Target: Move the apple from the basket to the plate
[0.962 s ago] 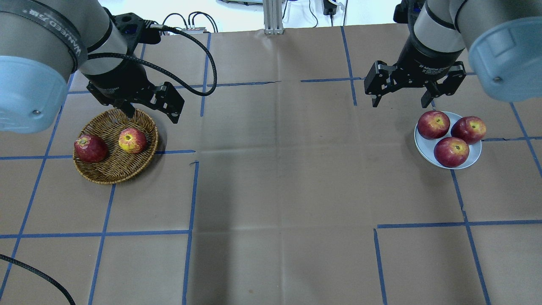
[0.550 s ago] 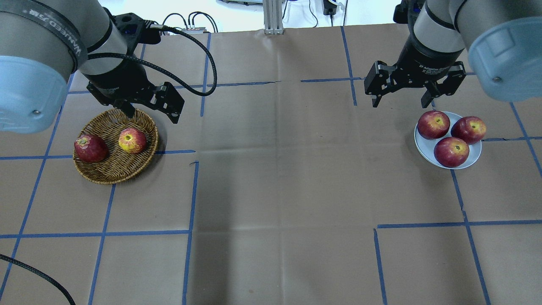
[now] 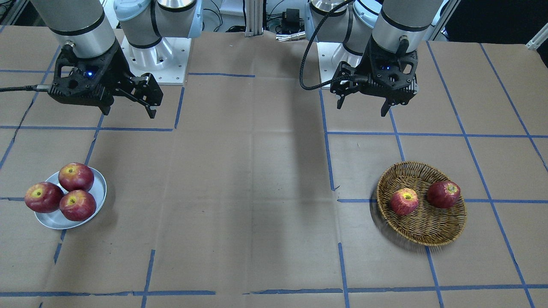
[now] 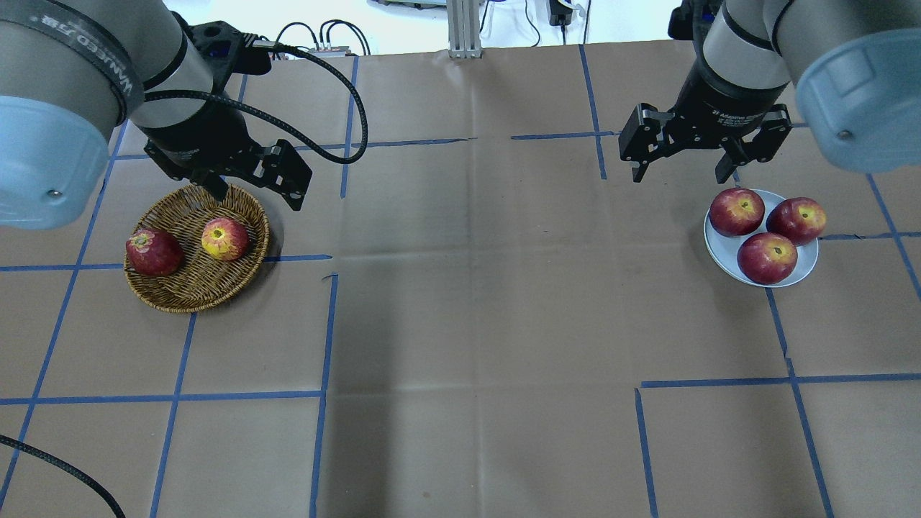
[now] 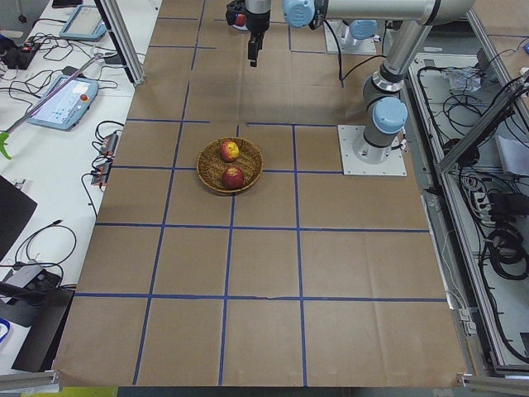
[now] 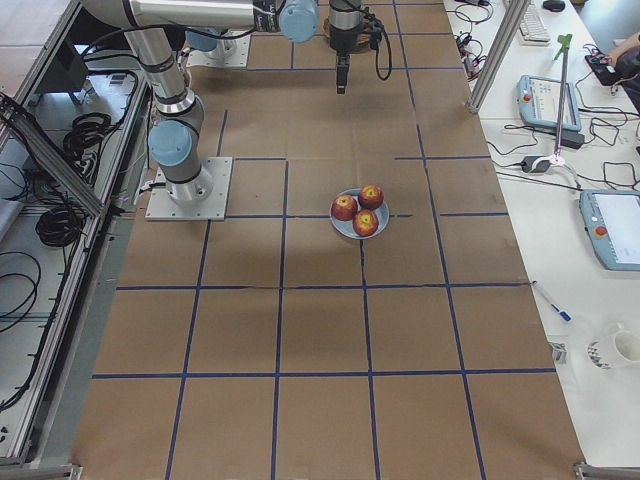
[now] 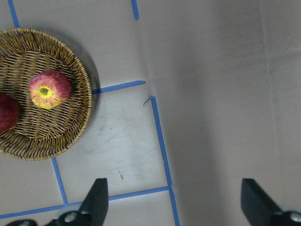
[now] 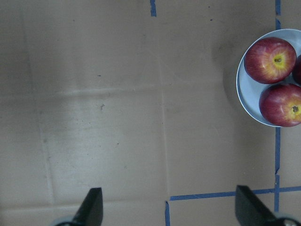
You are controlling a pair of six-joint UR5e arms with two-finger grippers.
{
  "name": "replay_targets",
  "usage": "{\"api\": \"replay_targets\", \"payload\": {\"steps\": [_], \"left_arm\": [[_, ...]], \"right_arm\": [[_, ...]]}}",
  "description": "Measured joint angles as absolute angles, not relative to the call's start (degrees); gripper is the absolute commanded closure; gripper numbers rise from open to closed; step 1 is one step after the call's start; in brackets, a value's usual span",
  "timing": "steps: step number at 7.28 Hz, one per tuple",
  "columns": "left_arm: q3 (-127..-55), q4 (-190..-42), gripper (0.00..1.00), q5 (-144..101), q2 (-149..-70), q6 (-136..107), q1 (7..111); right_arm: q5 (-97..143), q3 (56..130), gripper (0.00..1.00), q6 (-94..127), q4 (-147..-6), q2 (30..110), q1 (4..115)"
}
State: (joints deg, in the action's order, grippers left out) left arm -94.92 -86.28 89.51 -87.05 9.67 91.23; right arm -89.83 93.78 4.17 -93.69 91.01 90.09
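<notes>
The lighter pinkish-red apple with a yellow stem patch lies in the tan wicker basket on the left of the overhead view. It also shows in the front view and the left wrist view. My left gripper is open and empty, raised over the basket's far right rim. The pale plate is on the right. My right gripper is open and empty, raised just beyond the plate's far left side.
A darker crimson apple lies at the basket's left side. Three dark red apples fill most of the plate. Blue tape lines cross the brown paper table. A black cable loops from the left wrist.
The left arm has shifted very slightly. The apples, the basket, the plate and the right arm have not moved.
</notes>
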Motion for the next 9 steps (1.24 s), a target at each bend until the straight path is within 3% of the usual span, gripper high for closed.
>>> {"api": "replay_targets", "payload": {"steps": [6,9], "left_arm": [[-93.4,-85.7,0.01,89.3,-87.9,9.9,90.4],[-94.1,-82.9,0.01,89.0,-92.1,9.9,83.8]], "right_arm": [[-89.8,93.8,0.0,4.2,-93.7,91.0,90.1],[-89.8,93.8,0.0,4.3,-93.7,91.1,90.1]]}}
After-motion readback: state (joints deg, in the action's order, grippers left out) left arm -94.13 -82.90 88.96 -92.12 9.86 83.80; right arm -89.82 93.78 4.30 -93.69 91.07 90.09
